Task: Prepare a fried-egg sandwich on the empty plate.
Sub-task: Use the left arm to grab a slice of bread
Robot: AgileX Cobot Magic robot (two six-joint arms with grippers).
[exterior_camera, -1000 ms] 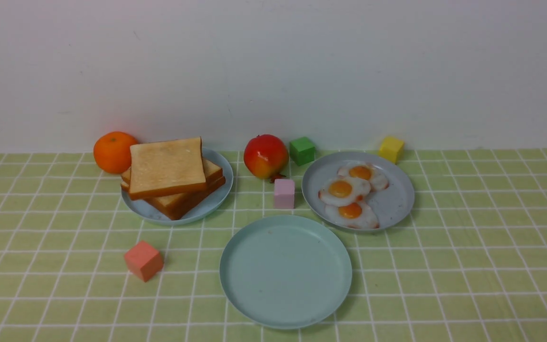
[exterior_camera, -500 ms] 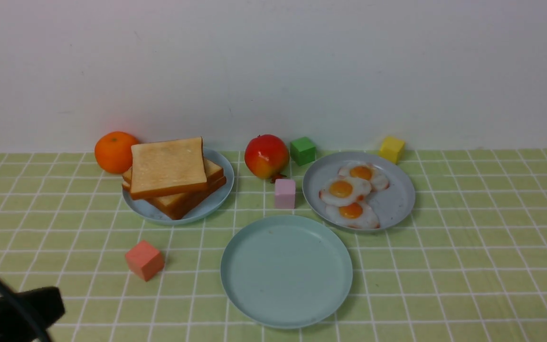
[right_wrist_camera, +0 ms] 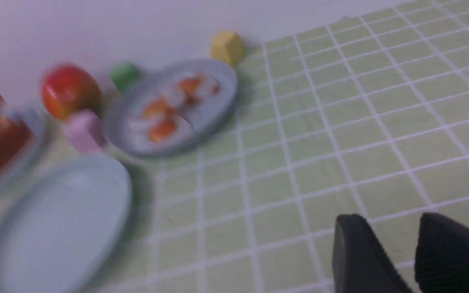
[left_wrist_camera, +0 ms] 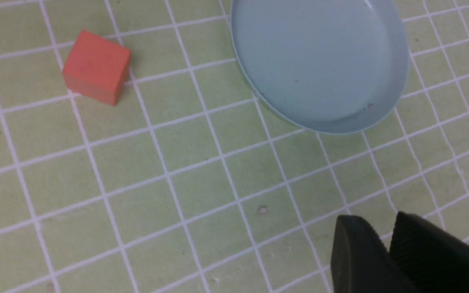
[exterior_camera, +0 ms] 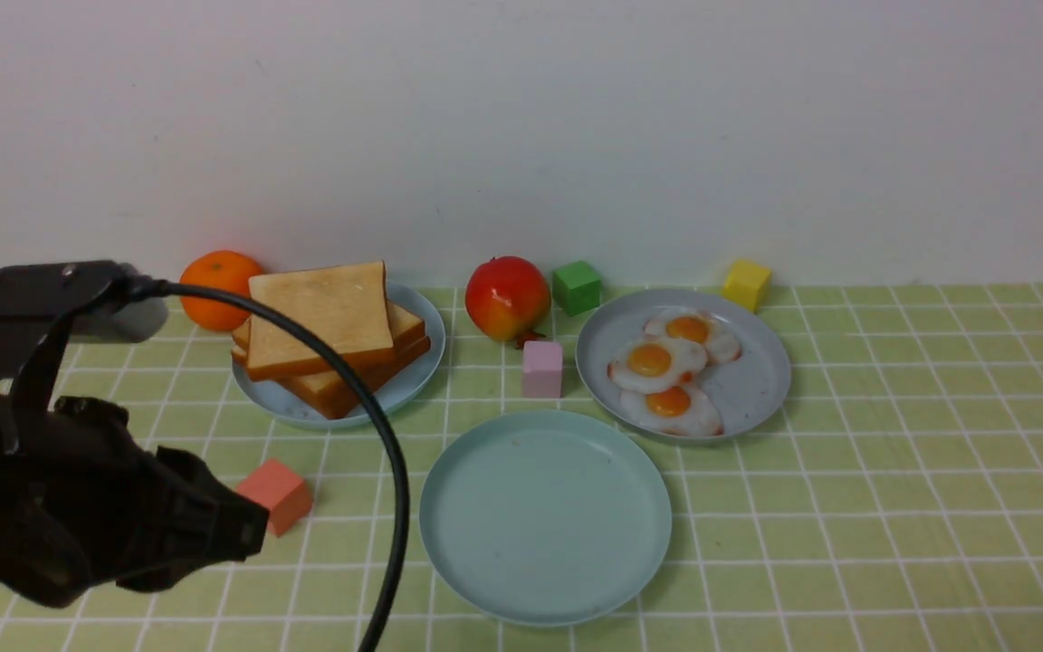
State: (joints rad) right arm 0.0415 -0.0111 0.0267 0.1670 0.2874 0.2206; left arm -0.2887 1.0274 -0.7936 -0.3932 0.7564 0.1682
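Observation:
Several toasted bread slices [exterior_camera: 320,317] are stacked on the pale blue plate [exterior_camera: 413,380] at the back left. Three fried eggs [exterior_camera: 657,360] lie on the greyish speckled plate [exterior_camera: 757,380] at the back right. The mint-green plate [exterior_camera: 545,516] lies bare in the front middle; it also shows in the left wrist view [left_wrist_camera: 320,61] and the right wrist view [right_wrist_camera: 63,219]. My left gripper [exterior_camera: 245,530] is slightly open and empty, left of that plate [left_wrist_camera: 377,221]. My right gripper [right_wrist_camera: 389,219] is slightly open and empty over bare cloth, out of the front view.
A salmon-red cube [exterior_camera: 279,493] sits just beyond my left gripper's tip. An orange [exterior_camera: 214,288], a red fruit [exterior_camera: 507,297], a green cube [exterior_camera: 576,286], a yellow cube [exterior_camera: 746,283] and a pink cube [exterior_camera: 542,368] stand near the plates. The left arm's cable [exterior_camera: 377,435] arcs before the bread plate.
My left arm has risen from the bottom left corner into view and moved right toward the salmon-red cube. The plates, bread and eggs have not moved.

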